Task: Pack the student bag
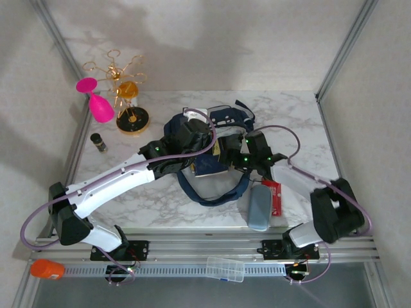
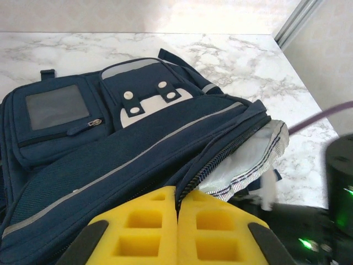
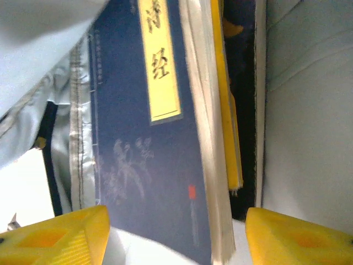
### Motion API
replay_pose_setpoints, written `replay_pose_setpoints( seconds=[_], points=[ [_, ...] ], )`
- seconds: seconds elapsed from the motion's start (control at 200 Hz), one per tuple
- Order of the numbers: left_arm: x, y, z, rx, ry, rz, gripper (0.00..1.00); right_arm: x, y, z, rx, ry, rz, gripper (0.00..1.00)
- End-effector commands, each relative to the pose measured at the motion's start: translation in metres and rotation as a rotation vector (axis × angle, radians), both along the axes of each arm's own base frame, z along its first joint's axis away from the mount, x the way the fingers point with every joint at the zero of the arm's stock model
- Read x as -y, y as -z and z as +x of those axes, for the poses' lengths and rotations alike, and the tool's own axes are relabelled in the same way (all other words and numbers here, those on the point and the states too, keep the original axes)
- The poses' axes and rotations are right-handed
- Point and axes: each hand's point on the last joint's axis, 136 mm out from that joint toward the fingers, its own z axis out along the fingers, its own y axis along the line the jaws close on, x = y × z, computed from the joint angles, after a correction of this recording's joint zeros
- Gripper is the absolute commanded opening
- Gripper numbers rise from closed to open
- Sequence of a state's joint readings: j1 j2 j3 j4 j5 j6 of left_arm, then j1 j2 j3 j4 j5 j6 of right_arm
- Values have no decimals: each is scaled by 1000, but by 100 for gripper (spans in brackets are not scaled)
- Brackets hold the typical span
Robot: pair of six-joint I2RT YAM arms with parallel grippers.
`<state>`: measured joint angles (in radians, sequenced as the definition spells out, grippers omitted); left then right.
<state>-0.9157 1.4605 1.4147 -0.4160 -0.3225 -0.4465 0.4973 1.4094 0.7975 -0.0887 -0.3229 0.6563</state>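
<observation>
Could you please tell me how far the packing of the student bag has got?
Done: the student bag is unzipped, and a blue book with a yellow label sits inside. In hand: the left gripper is shut on the opening's edge; the right gripper stands open around the book. Left: a grey pencil case and a red item lie outside on the table.

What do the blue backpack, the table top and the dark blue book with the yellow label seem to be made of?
The student bag: matte woven fabric; weave, stitched seams and zipper show.
The table top: smooth white with grey veins, so marble or a marble-look laminate; I cannot tell which.
The book: paper pages, seen at the edge; matte cover, perhaps card.
</observation>
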Motion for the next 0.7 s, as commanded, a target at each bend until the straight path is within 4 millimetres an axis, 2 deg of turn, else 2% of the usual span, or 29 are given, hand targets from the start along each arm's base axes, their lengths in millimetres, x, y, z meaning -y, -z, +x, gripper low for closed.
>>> replay_pose_setpoints(
  seconds=[0.0,0.14,0.23,0.32,0.426,0.566,0.631,0.691],
  points=[
    [0,-45,11,112,-67,-146,0,31,12,-18,26,59,-128,58],
    [8,-36,13,91,-53,-144,0,10,24,-41,0,11,-60,37],
    [8,-33,14,83,-60,-137,0,-6,27,-44,20,0,-43,26],
    [8,-28,14,55,-74,-134,0,-17,31,-37,57,0,-40,20],
    [10,-26,10,22,-72,-155,0,-20,40,-14,109,34,-87,11],
    [16,-19,5,1,-62,-153,0,-36,31,15,202,33,-86,8],
    [12,-15,5,-9,-87,-146,0,-41,25,16,213,9,-68,8],
    [11,-13,5,-13,-96,-151,0,-45,18,9,219,-29,-47,11]
  ],
)
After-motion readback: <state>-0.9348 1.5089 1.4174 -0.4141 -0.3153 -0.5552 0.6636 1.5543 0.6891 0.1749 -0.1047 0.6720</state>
